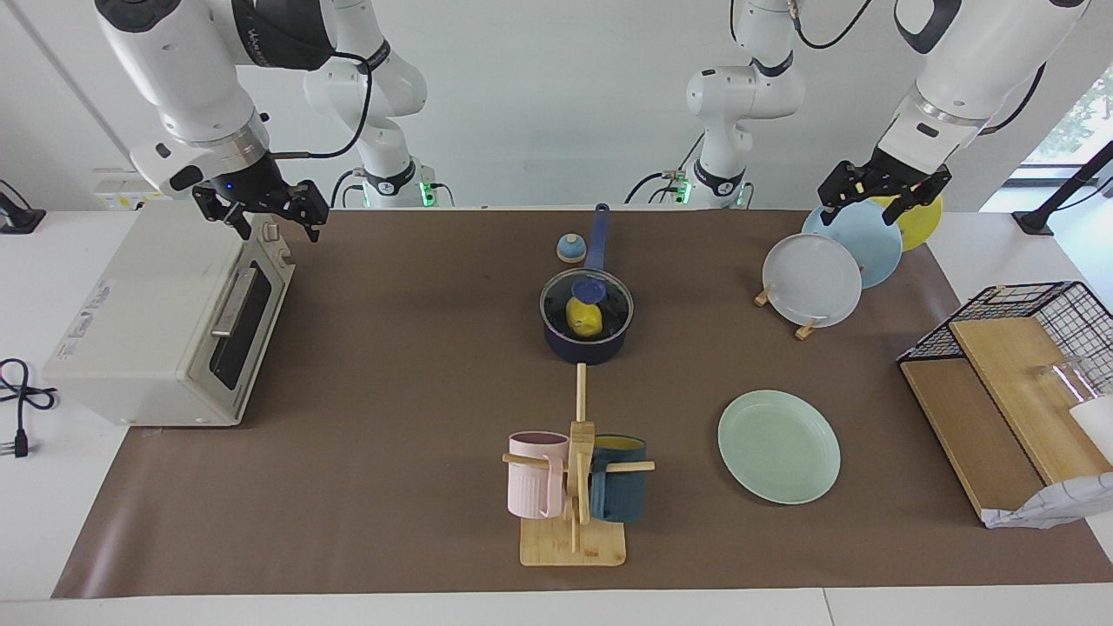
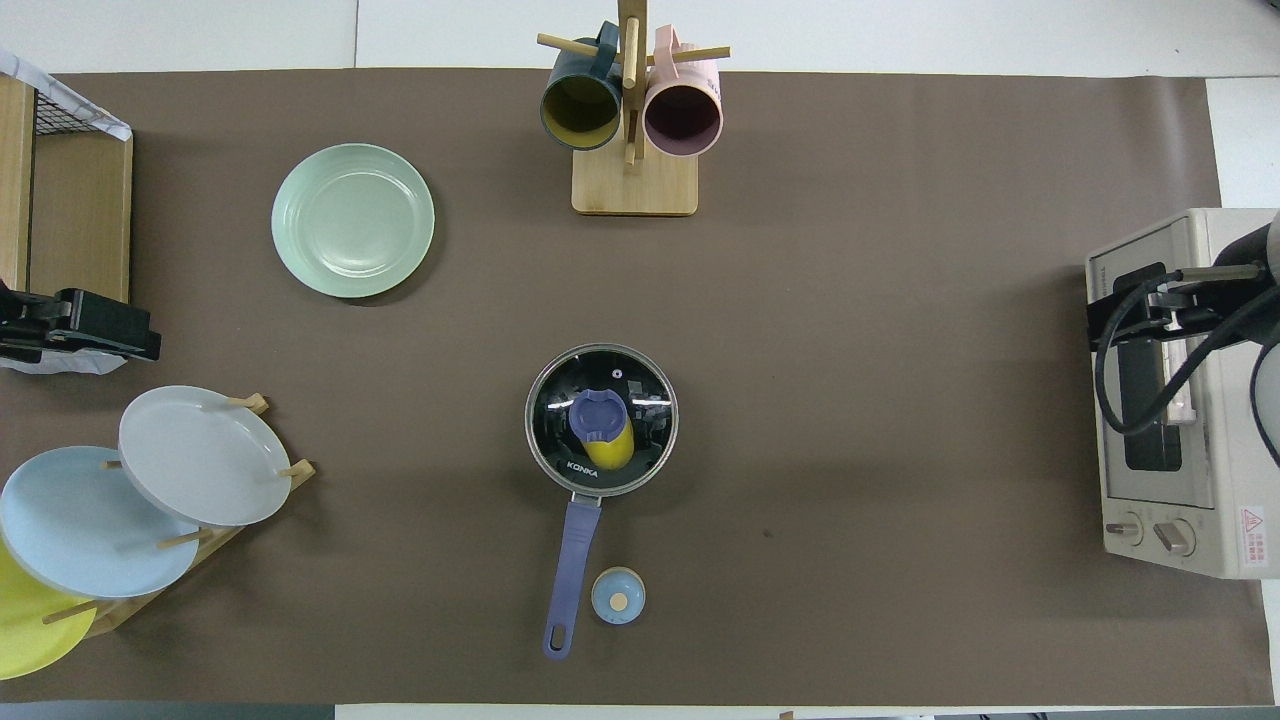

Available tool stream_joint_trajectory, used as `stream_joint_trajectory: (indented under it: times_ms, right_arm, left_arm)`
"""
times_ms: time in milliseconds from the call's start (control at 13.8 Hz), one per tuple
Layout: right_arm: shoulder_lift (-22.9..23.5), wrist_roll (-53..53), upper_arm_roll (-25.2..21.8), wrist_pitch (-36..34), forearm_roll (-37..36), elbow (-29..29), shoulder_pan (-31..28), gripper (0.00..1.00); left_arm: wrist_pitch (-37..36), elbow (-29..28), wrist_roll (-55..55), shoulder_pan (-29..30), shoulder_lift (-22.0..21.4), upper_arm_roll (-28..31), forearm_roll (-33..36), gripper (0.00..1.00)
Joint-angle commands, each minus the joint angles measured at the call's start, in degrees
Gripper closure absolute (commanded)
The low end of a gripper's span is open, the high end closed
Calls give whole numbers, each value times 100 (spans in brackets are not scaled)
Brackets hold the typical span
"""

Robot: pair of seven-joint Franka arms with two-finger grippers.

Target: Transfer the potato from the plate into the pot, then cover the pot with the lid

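Lid [image 1: 586,303] on pot [image 1: 584,346], mid-desk, potato [image 1: 584,319] inside. Glass fragile, slippery; grip knob. Left gripper [image 1: 883,193], right gripper [image 1: 263,211] both open, empty.

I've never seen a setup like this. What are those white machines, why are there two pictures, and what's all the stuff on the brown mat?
They are two robot arms, each ending in a two-finger gripper. One picture faces them across the table; the other looks down from above their end. The right gripper hangs open over the toaster oven; the left gripper hangs open over the rack of upright plates. Neither holds anything. In the middle stands the pot, its glass lid on, the yellow potato inside. The green plate lies bare beside the mug stand.
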Motion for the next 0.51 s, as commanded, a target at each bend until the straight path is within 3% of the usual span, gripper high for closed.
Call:
stream_joint_trajectory:
  times_ms: [0, 435]
  right_arm:
    - [-48, -205, -47, -135, 113, -38, -69, 0]
    - [-74, -390, -319, -232, 499, -90, -51, 0]
  left_arm:
    - [-75, 3, -48, 29, -59, -19, 32, 0]
    - [-75, 3, -48, 38, -59, -19, 32, 0]
